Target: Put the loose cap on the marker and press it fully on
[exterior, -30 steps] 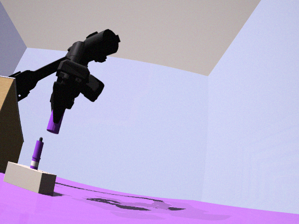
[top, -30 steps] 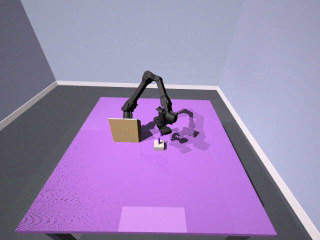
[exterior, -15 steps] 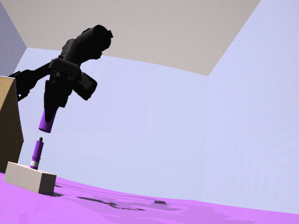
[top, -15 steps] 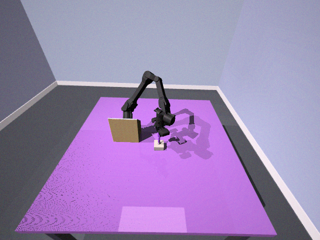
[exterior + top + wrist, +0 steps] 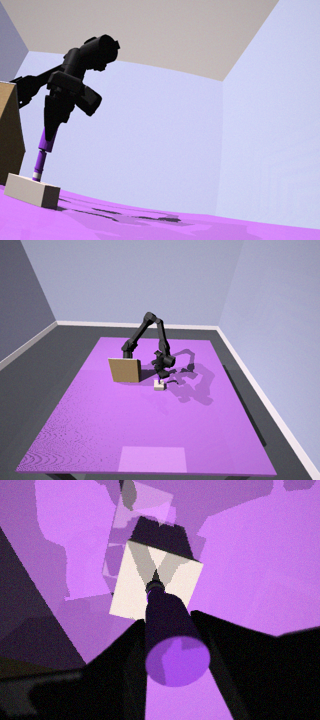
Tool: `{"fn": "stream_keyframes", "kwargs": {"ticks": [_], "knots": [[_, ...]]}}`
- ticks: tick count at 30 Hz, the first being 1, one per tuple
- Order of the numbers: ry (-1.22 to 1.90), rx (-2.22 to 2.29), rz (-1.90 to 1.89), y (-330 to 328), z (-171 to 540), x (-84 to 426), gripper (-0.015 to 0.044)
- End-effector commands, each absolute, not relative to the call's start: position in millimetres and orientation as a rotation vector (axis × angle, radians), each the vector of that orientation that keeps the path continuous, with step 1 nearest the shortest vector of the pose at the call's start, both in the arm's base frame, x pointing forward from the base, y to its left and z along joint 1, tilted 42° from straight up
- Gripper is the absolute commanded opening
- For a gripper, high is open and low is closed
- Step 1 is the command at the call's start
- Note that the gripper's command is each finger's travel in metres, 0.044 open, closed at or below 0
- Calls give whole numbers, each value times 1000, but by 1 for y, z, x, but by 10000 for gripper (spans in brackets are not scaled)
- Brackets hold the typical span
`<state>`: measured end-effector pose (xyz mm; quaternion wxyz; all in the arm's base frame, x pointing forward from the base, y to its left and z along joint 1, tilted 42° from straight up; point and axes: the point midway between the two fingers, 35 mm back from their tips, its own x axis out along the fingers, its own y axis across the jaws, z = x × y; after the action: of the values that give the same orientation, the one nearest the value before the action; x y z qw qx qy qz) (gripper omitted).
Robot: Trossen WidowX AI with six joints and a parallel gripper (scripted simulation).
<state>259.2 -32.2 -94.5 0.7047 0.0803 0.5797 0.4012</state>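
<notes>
Purple cap (image 5: 47,143) is what my gripper (image 5: 52,129) clamps at the left of the exterior frame, sitting over the top of the marker (image 5: 39,164) in the holder block (image 5: 28,190).

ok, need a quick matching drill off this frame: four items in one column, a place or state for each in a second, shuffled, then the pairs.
Items:
1. cap
2. marker
3. holder block
4. brown board

Places or states:
A. stands on edge on the table, beside the arm's base
B. pale box resting on the purple table
C. gripped in the gripper, its open end over the marker's top
D. upright in the block, purple barrel with a white band at the foot

Pairs: 1-C, 2-D, 3-B, 4-A
</notes>
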Motion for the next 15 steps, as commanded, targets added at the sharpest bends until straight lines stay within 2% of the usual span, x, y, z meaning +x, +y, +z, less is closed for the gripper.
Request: {"fn": "stream_keyframes", "kwargs": {"ticks": [1,15], "knots": [[1294,194,894,-25,-101,257,0],[1293,195,896,-10,-118,256,0]]}}
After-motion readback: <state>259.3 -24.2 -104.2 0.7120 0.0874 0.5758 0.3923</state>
